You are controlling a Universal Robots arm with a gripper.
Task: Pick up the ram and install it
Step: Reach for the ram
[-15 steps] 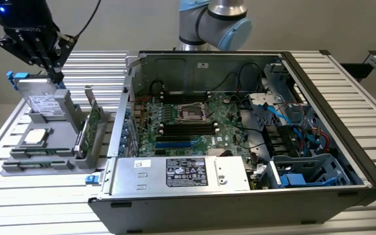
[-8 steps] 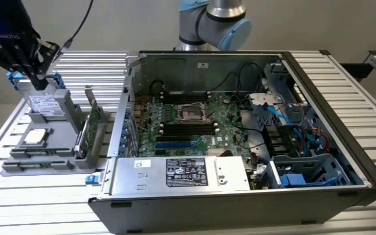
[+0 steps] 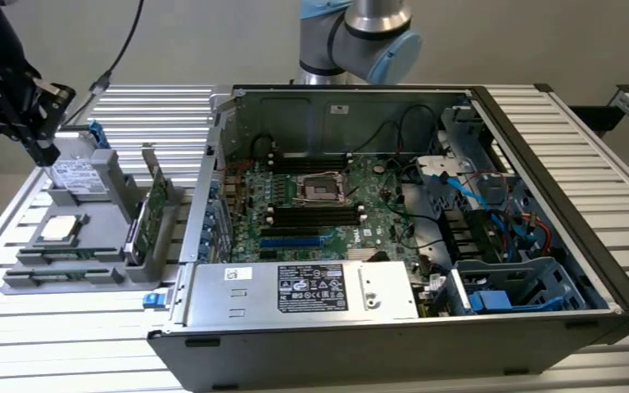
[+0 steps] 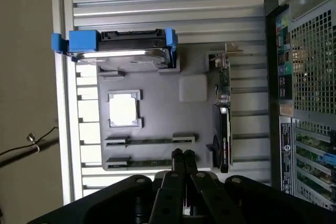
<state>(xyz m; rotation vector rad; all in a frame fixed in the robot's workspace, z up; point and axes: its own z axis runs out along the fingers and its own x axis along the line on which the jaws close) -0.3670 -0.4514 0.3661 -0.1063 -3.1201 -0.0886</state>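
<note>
Two ram sticks stand on edge in slots along the front of the grey parts tray [image 3: 30,286]: one ram stick [image 3: 65,257] [image 4: 149,140] and a second ram stick [image 3: 59,277] [image 4: 149,160] beside it. My gripper [image 3: 43,157] [image 4: 184,155] hangs high above the tray, well apart from the sticks. Its two fingers are pressed together, shut, with nothing between them. The open computer case shows the motherboard [image 3: 326,201] with black memory slots [image 3: 312,215] beside the processor socket.
The tray also holds a silver-topped processor chip [image 3: 58,229] [image 4: 124,109] and an upright green expansion card [image 3: 153,211] [image 4: 223,108]. The hard drive [image 4: 123,56] has blue rails. The case wall [image 3: 207,188] stands just to the exterior view's right of the tray. Cables and drive cages fill the case's right side.
</note>
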